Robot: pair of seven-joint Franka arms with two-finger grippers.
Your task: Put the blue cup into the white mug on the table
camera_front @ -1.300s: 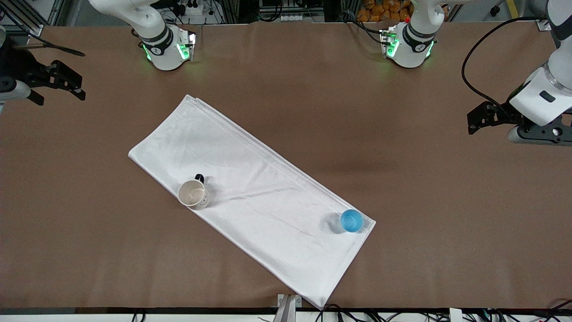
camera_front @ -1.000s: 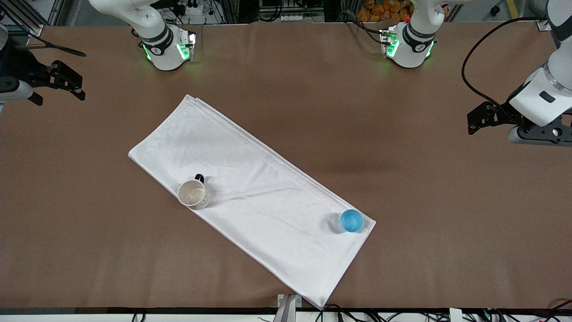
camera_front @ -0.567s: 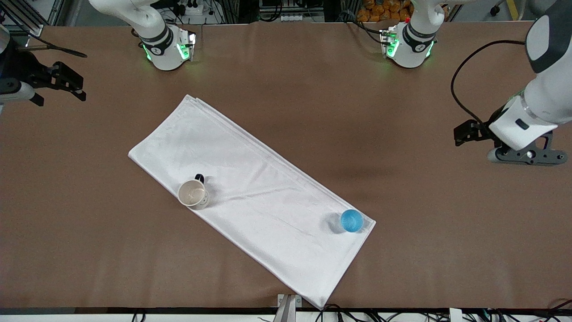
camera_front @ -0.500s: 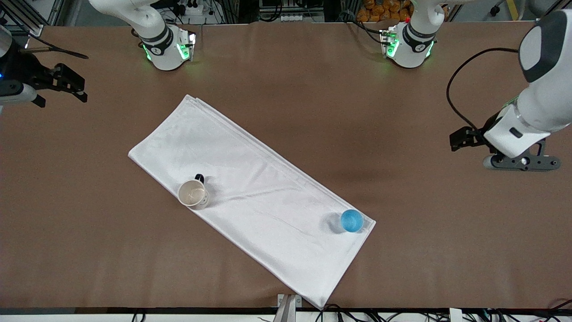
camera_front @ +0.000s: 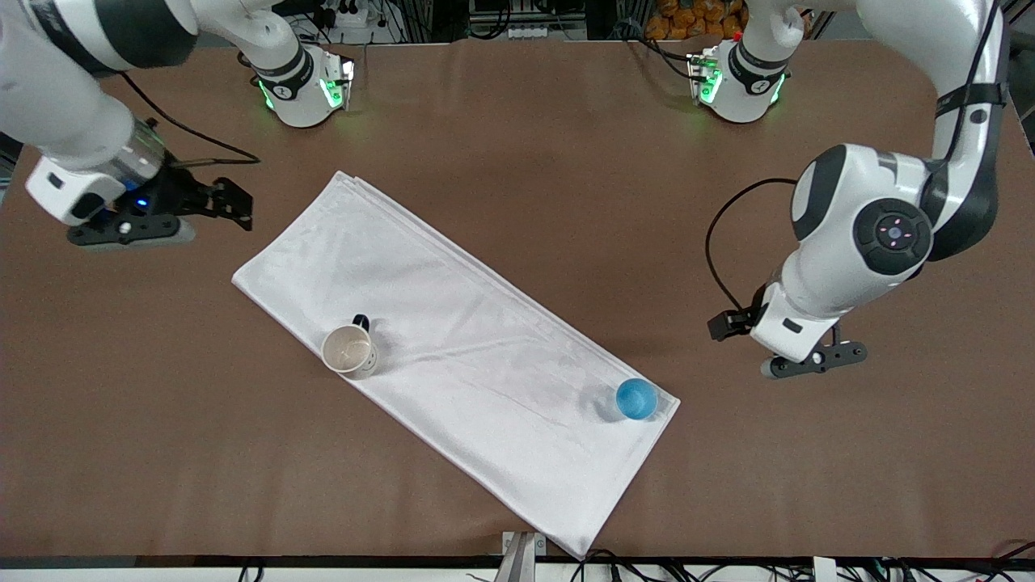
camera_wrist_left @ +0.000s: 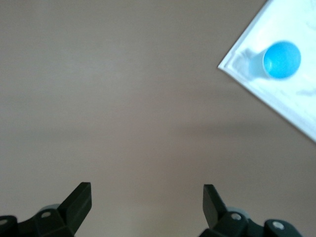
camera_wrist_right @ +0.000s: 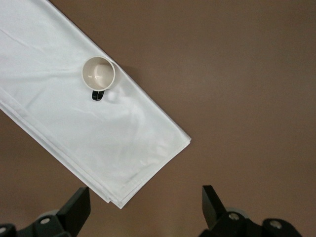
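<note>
The blue cup [camera_front: 636,398] stands upright on a corner of a white cloth, toward the left arm's end of the table [camera_front: 517,121]. It also shows in the left wrist view as the blue cup [camera_wrist_left: 281,60]. The white mug [camera_front: 349,350] stands upright on the cloth's edge, black handle pointing toward the robots; the right wrist view has the mug [camera_wrist_right: 98,73] too. My left gripper [camera_front: 724,324] hangs open and empty over bare table beside the cup's corner of the cloth; its own view shows the left gripper [camera_wrist_left: 146,200]. My right gripper [camera_front: 233,202] is open and empty over bare table by the cloth's other end, seen too as the right gripper [camera_wrist_right: 145,202].
A long folded white cloth [camera_front: 453,339] lies diagonally across the middle of the brown table. The two arm bases [camera_front: 303,85] stand with green lights along the table's edge farthest from the front camera. Cables run along the nearest edge.
Both arms have swung in from the table's ends toward the cloth. The left gripper came close to the blue cup's corner, the right gripper to the cloth's other end. Cup and mug have not moved.
</note>
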